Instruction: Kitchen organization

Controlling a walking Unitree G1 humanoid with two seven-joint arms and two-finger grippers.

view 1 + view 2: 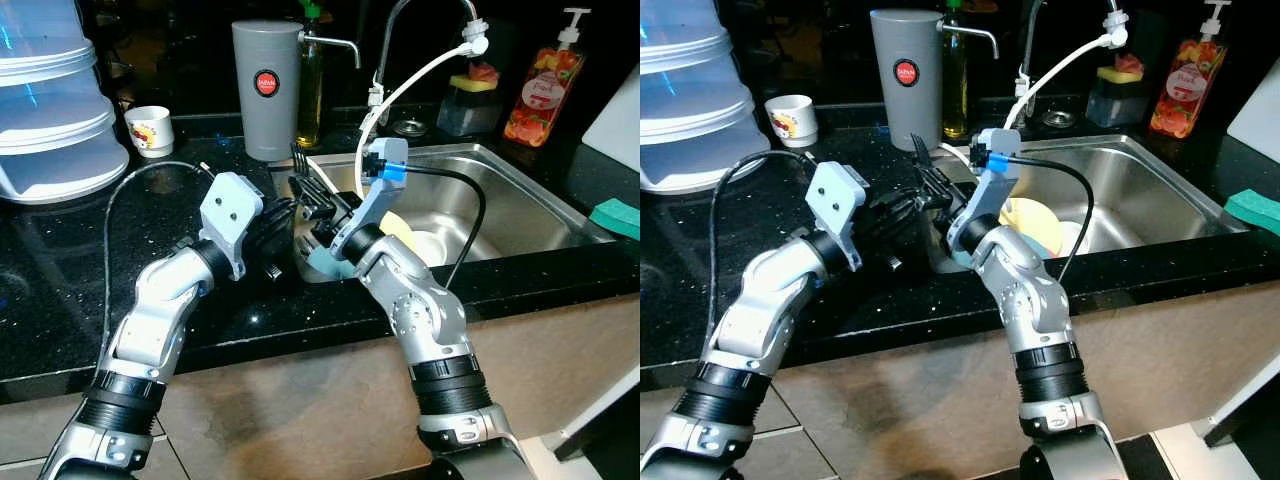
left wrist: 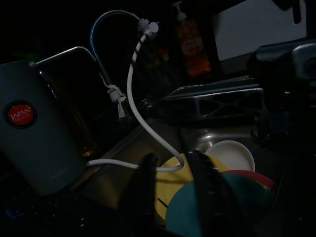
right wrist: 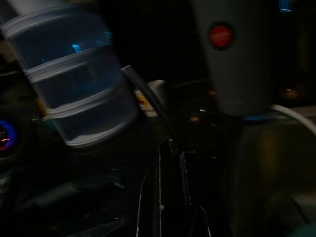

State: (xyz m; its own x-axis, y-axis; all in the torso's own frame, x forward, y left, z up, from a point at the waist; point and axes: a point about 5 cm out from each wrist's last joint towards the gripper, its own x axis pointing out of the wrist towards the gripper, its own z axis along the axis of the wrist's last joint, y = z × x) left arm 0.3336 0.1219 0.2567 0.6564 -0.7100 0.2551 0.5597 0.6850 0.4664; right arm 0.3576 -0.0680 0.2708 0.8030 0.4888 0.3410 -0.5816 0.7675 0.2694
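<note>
The stainless steel sink (image 1: 520, 215) holds stacked yellow, teal and white plates (image 1: 1035, 225): rigid, slippery, breakable, best pinched at the rim. The right gripper (image 1: 305, 195) clamps a slim black fork (image 1: 923, 160); the left gripper (image 2: 170, 190) spreads above the plates.

Both silver arms reach forward and bend inward until their wrists nearly meet, the left pincer (image 1: 290, 215) pointing right with its black fingers (image 2: 148, 192) slightly apart, the right pincer (image 1: 930, 172) angled back toward the left, its fingers close together.
</note>
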